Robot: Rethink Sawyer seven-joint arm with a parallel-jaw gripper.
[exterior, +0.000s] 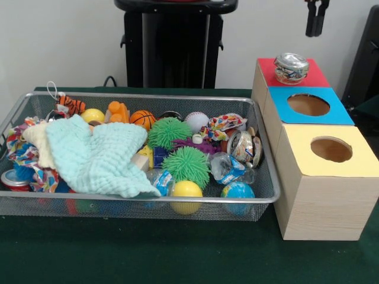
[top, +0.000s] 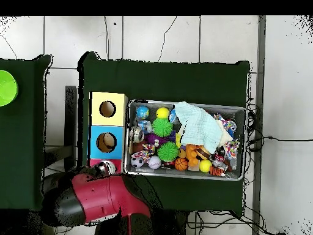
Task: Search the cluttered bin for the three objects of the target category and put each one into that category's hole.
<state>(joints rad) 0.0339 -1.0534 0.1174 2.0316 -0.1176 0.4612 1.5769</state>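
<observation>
One crushed can sits on the red box instead of down its hole, while another can lies in the wire bin beside the spiky green balls. Up at the frame's top, the gripper hangs empty, fingers nearly together. A careless pass could knock the perched can off the box, and the pale blue cloth may hide more.

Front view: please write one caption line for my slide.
Wire bin full of balls, cloths and crushed cans beside a three-hole wooden box, one can resting on its red section.
</observation>
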